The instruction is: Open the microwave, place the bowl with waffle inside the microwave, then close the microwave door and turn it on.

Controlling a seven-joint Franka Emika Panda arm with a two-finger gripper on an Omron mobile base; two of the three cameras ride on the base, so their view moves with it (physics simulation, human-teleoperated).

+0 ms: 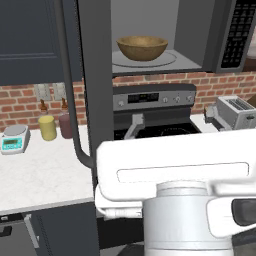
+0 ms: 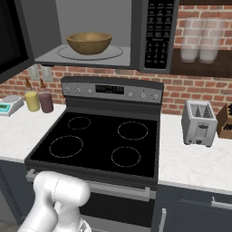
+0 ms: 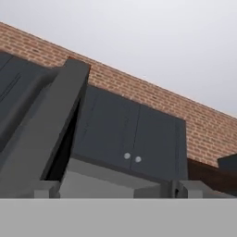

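White arm (image 1: 175,175) rises at 5 o'clock in the left base view, a broad link lying level across the frame above a round joint, a dark joint cap at 4 o'clock. In the right base view its rounded shoulder (image 2: 61,195) sits at 7 o'clock, low in frame. Gripper jaws stand wide apart; the hand camera looks steeply upward.
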